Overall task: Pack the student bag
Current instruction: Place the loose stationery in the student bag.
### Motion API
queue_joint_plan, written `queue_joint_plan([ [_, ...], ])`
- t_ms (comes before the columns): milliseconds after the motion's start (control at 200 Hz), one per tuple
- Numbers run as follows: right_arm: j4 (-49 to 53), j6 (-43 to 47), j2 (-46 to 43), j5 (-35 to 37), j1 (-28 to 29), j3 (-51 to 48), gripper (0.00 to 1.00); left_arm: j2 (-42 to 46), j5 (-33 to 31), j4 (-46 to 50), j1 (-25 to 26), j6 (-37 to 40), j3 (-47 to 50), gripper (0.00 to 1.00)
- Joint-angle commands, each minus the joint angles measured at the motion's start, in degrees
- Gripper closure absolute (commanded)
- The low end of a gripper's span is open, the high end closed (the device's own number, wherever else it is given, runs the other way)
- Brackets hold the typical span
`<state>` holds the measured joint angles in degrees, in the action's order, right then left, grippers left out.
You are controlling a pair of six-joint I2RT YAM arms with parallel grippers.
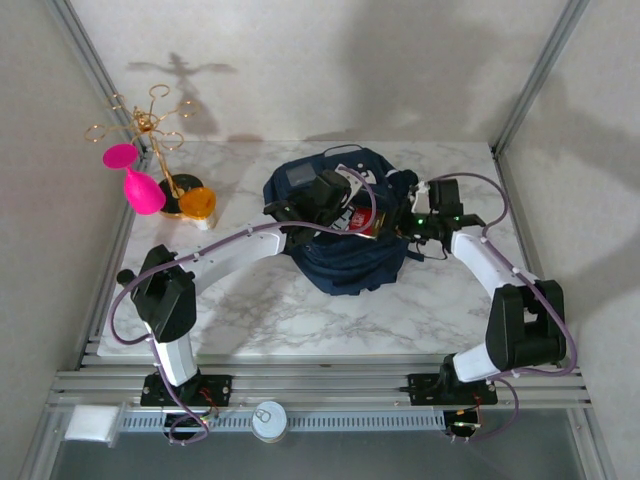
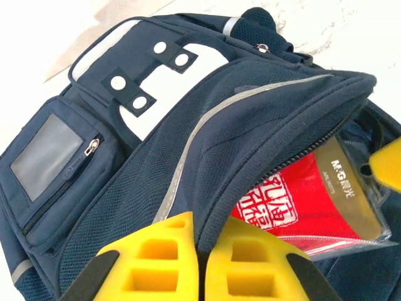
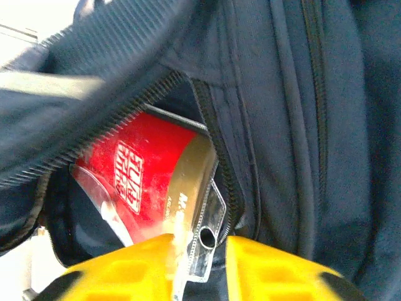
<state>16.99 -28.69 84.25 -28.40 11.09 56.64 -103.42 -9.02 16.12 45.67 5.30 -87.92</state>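
In my right wrist feed, the red packet (image 3: pixel 135 175) lies half hidden inside the student bag (image 3: pixel 301 125), its lettering cut short; the flap (image 3: pixel 75 69) blurs upper left, and the right gripper (image 3: pixel 202 248) is cropped at the bottom.

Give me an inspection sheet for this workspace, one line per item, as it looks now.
Surface: marble tabletop, no spills seen.
Job's things: student bag mid-table, main zip open; red packet partly inside its mouth.
Clutter: gold stand, pink cup shapes and orange item, back left.
Grippers: left gripper shut on the bag's flap edge; right gripper astride the packet's clear tab, grip unclear.
Cables: purple cables along both arms; one loops above the bag.
Surroundings: pale walls, aluminium frame.
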Motion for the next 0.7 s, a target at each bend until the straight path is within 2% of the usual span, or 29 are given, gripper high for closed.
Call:
queue_joint_plan([
  [0, -2.89, -2.06, 1.45, -1.75, 1.34, -0.38, 0.84, 3.49, -0.38, -2.96, 0.17, -2.31, -0.64, 1.00],
  [180, -5.34, -2.34, 4.81, 1.18, 1.64, 5.35, 0.99, 3.57, 1.05, -1.80, 0.30, -2.91, -0.86, 1.00],
  [280, -7.86, -2.60, 7.23, 1.75, 1.56, 8.35, 1.00, 4.22, 2.07, -1.84, 0.38, -3.83, -0.18, 1.00],
  [451, -8.95, -0.05, 10.44, 8.38, 1.20, 13.52, 1.00, 4.50, 1.01, -1.80, 0.39, -5.12, 0.72, 1.00],
  [556, -8.58, 2.31, 9.88, 6.63, 1.05, 14.20, 0.89, 4.31, -0.95, -1.34, 0.38, -5.46, 0.82, 1.00],
  [696, -5.13, 5.37, 5.96, 7.80, 0.87, 11.59, 0.76, 3.47, -3.81, -1.33, 0.36, -6.82, 0.32, 1.00],
])
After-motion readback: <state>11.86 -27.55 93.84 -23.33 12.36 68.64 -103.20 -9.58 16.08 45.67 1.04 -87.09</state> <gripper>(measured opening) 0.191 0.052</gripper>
